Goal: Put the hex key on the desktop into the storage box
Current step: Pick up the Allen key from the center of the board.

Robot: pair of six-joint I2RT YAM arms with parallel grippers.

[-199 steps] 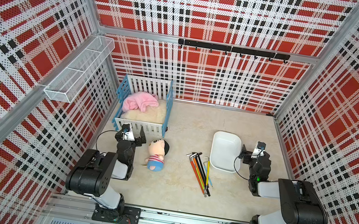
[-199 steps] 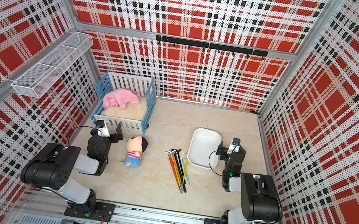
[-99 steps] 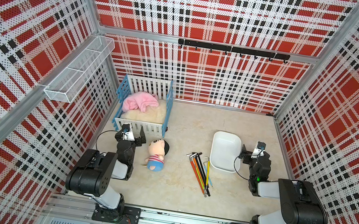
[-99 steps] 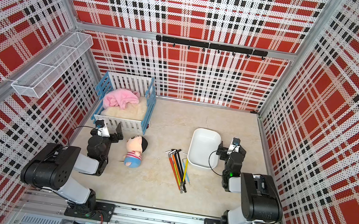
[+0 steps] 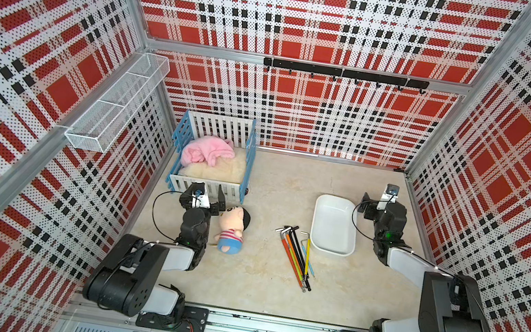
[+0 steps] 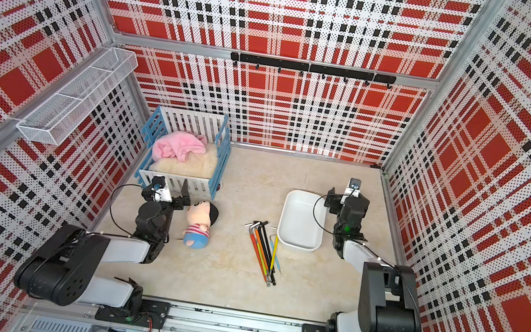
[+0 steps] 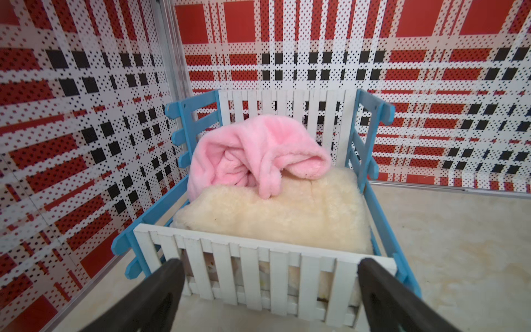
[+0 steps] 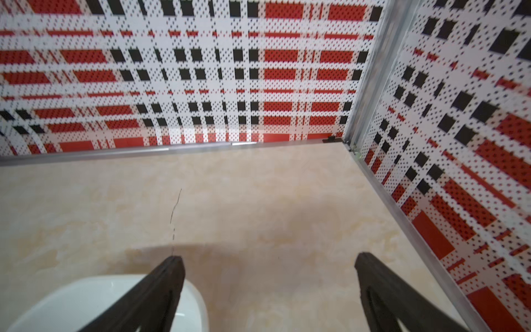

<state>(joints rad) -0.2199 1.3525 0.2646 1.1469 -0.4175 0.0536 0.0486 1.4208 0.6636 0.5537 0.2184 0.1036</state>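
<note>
Where the hex keys (image 5: 296,257) lay: on the table (image 5: 290,185), bundled just beside the storage box (image 5: 331,250).
Left hand (image 7: 268,263), right hand (image 8: 270,260): both stood spread apart, empty.
Risk: thin, crowded keys could slip, or neighbours lift too.

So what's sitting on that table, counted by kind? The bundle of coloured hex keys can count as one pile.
pile of hex keys: 1
white storage box: 1
blue-and-white toy crib: 1
plush doll: 1
pink blanket, in the crib: 1
cream fleece pad, in the crib: 1
Total: 6
</note>
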